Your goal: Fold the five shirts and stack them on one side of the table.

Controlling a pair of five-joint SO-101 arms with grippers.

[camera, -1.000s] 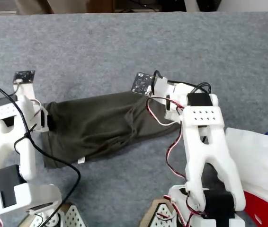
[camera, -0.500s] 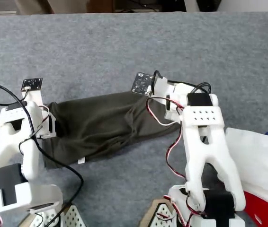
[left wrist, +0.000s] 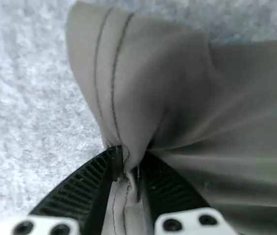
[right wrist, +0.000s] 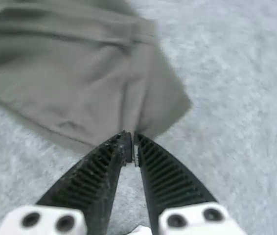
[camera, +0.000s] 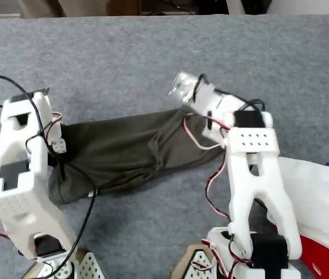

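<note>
Left pincer [left wrist: 127, 166] and right pincer [right wrist: 130, 142] are each clamping one end of the olive shirt [camera: 124, 151]; I am seeing it lying 9-to-3 o'clock between them.

- High view: fixed camera above and behind the arm bases, looking steeply down over the grey felt table [camera: 124, 52]. Far table edge at top. Middle range, with the whole olive shirt [camera: 124, 148] in frame.
- Left wrist view: on the left arm's wrist, sighting along the left gripper [left wrist: 127, 169], very close on one shirt end.
- Right wrist view: same mounting, along the right gripper [right wrist: 130, 144], close on the opposite end.
- Shared by all three: shirt and felt.
</note>
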